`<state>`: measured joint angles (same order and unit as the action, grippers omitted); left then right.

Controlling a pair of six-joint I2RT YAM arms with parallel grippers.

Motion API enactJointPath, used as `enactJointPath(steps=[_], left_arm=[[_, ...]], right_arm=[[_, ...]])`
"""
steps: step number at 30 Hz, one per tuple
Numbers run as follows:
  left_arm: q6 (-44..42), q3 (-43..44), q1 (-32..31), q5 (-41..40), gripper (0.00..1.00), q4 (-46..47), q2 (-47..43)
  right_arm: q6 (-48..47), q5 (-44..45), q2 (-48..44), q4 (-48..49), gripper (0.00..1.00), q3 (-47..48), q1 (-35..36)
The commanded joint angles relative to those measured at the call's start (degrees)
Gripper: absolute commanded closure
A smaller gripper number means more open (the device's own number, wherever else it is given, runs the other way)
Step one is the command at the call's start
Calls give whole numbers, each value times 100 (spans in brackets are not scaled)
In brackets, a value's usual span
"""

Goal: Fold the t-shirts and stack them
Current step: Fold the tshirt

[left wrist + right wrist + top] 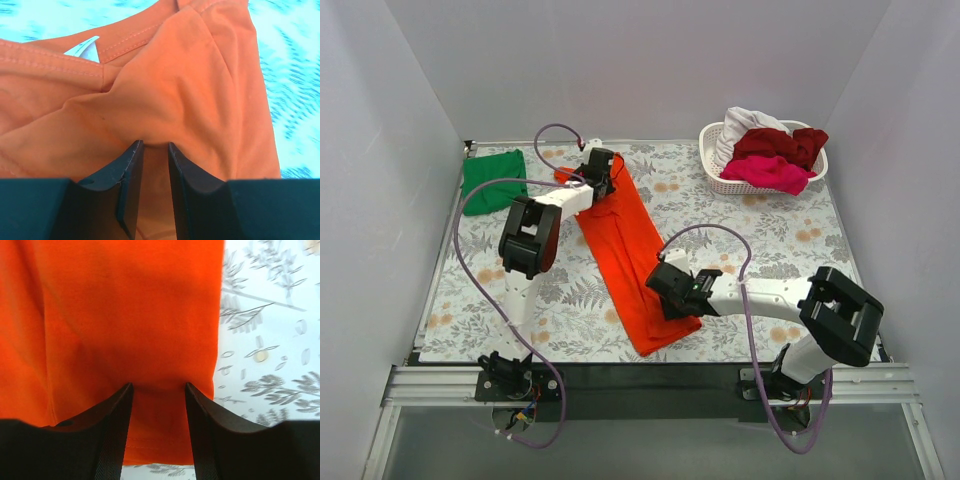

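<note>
Resting with the left gripper (603, 187) on the far collar end of the orange-red shirt (625, 250): fingers (129, 180) parted, cloth beneath them. Laid slantwise as a long strip on the table (770, 250), from that gripper down to the right gripper (667, 292) at the near hem. There, fingers (112, 435) parted over the cloth; cannot tell whether gripping. Far left, folded green shirt (493, 178); far right, basket (720, 183) holding dark red shirt (785, 143), pink shirt (770, 172), white shirt (745, 122).

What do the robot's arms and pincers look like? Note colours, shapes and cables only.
The left arm and right arm share white links and blocky black joint housings, each trailed by a looping purple cable. The left pincer and right pincer have two black wedge-shaped fingers.
</note>
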<state>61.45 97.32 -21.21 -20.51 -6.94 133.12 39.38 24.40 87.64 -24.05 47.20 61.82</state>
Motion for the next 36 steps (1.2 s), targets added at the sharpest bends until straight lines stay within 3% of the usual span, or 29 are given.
enactJointPath(steps=[1,10,18,29,36], left_arm=[[-98,24,-383,583,74,-256,206],[-581,569,-867,988,66,79,162],[-670,192,-867,549,35,17,-1013],[59,-1609,-744,293,30,-36,-1895],[183,-1883,-718,724,30,219,-1693]], right_arm=[[299,-568,-53,-293,58,25,321],[97,-113,-896,-222,57,299,700],[-482,750,-1583,-170,49,386,384],[-1766,21,-819,1525,50,404,-618],[-2285,-462,-20,2106,51,773,-1005]])
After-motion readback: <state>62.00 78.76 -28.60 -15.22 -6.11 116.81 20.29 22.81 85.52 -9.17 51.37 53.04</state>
